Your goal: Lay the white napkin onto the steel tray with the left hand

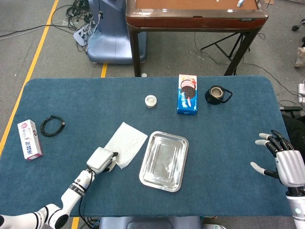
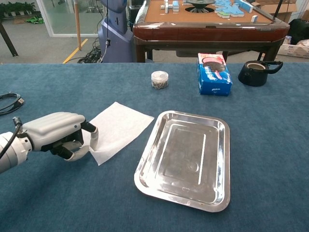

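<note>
The white napkin (image 2: 117,129) lies flat on the worktop (image 1: 228,143), toward the front-left part of the blue cloth, just beside the steel tray's (image 2: 219,200) left rim and not yet on it. The left hand (image 2: 55,134) sits at the napkin's front corner with its fingers (image 2: 92,137) curled down onto that corner; a fingertip presses on the paper and the thumb curls in just below the edge. Whether the corner is actually pinched between them or merely pressed against the cloth cannot be told from either view. The right hand (image 1: 281,162) rests near the worktop's right edge, fingers spread, holding nothing.

The napkin looks like a single thin sheet: very light, limp, with no stiffness to carry its own shape. Lifted by one corner it will likely drape and fold on itself, and it may cling to or drag across the nap of the cloth. The corner under the left hand seems the sensible place to take it, since the edge there is free. A firm pinch matters, as thin paper slips out of smooth fingertips easily and tears if tugged while the rest is held down by friction. The polished tray will give little grip to spread the sheet out.
</note>
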### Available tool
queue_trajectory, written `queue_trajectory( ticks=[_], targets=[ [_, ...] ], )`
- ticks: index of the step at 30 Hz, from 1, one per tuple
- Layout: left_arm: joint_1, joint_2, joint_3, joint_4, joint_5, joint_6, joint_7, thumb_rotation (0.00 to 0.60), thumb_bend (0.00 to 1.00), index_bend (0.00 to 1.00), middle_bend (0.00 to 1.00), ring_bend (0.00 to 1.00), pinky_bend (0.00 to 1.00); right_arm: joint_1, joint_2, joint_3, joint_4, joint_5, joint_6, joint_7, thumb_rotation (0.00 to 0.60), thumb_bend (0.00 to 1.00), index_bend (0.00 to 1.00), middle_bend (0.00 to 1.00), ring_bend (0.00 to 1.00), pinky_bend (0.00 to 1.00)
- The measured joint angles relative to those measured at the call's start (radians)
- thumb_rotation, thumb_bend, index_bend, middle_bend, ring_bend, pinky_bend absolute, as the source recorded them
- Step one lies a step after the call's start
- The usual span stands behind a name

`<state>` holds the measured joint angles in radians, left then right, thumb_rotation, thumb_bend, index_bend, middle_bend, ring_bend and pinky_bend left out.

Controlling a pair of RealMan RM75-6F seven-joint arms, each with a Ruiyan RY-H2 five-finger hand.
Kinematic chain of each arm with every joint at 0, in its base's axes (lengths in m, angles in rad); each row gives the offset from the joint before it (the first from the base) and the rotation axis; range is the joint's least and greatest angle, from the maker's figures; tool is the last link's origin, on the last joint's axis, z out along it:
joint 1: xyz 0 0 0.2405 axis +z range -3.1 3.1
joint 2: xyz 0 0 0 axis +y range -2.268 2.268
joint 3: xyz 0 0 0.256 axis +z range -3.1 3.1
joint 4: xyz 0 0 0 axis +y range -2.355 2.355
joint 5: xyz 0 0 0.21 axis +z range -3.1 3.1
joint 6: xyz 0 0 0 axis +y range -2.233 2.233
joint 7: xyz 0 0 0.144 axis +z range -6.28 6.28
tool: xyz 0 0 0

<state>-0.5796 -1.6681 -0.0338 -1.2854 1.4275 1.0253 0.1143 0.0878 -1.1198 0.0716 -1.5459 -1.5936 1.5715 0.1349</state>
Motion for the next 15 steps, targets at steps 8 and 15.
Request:
queue_trajectory(
  ticks=[8,15],
  targets=[
    [0.0,0.017,-0.004,-0.035,-0.002,0.002,0.002,0.6,0.55,0.56,1.0,1.0,1.0,0.0,0.001,0.0,-0.001,-0.001,0.001,0.002,0.6,0.03,0.36,0.26,0.12,0.23],
    [-0.002,0.042,-0.021,-0.102,-0.004,0.017,0.002,0.6,0.55,0.57,1.0,1.0,1.0,-0.002,0.004,0.0,-0.004,-0.006,0.007,0.006,0.6,0.03,0.36,0.26,0.12,0.23]
  ],
)
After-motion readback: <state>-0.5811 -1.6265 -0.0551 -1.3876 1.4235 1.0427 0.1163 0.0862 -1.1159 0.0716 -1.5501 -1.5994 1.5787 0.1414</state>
